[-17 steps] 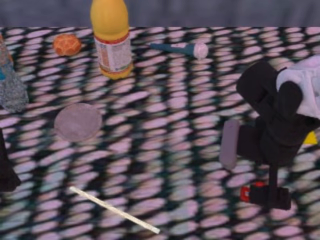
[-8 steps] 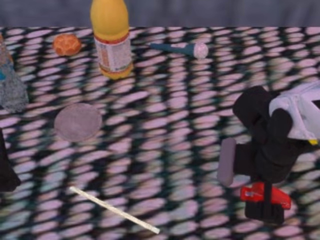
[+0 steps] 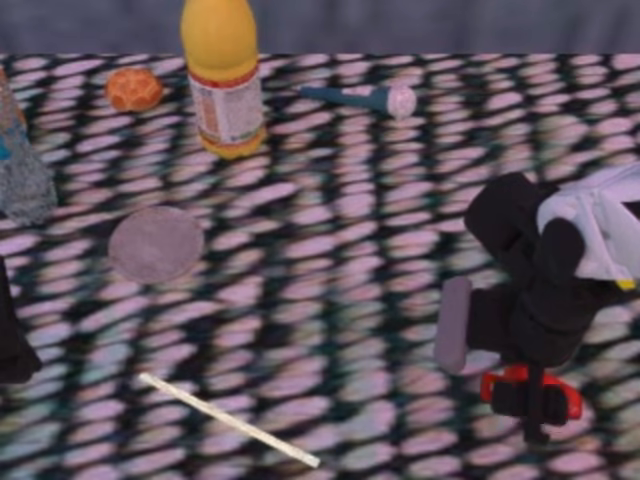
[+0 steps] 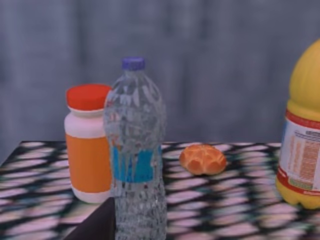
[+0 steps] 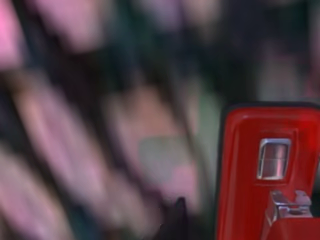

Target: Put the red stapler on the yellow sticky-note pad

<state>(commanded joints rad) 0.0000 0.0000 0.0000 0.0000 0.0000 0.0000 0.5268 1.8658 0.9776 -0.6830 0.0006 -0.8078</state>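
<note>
My right gripper (image 3: 535, 402) is over the stapler (image 3: 570, 400) at the table's front right; of the pad only a yellow sliver (image 3: 627, 284) shows beside my arm. An off-centre grip could let it swing. My left arm sits parked far left.

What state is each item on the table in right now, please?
red stapler: directly under the right tool, not on the pad.
yellow sticky-note pad: only a corner visible beside the right arm.
water bottle: upright, capped.
orange jar: upright, lid on.
yellow-orange bottle: upright.
left arm: parked at the table's left edge.
</note>
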